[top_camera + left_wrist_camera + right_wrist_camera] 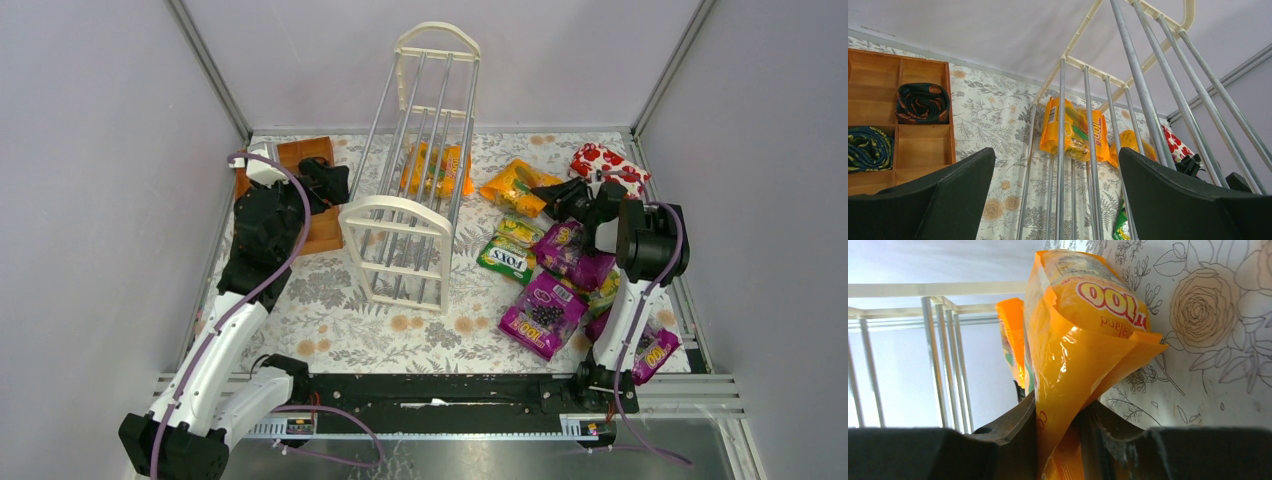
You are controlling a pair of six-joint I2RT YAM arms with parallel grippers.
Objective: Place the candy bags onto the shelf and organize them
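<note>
The cream-white shelf [412, 205] with silver rods stands upright on the table middle; it fills the left wrist view [1128, 100]. One orange candy bag [436, 170] rests among its rods, also in the left wrist view [1075, 131]. My right gripper [552, 193] is shut on another orange candy bag [516, 187], pinched by its edge between the jaws [1083, 340]. Purple bags [543, 313] and a green FOX'S bag [506, 260] lie on the right. My left gripper [335, 183] is open and empty beside the shelf, next to the wooden tray.
A brown wooden compartment tray [318, 232] with dark rolled cloths [923, 102] sits at the back left. A red packet with white shapes [605, 163] lies at the back right. Grey walls enclose the floral-covered table [330, 300].
</note>
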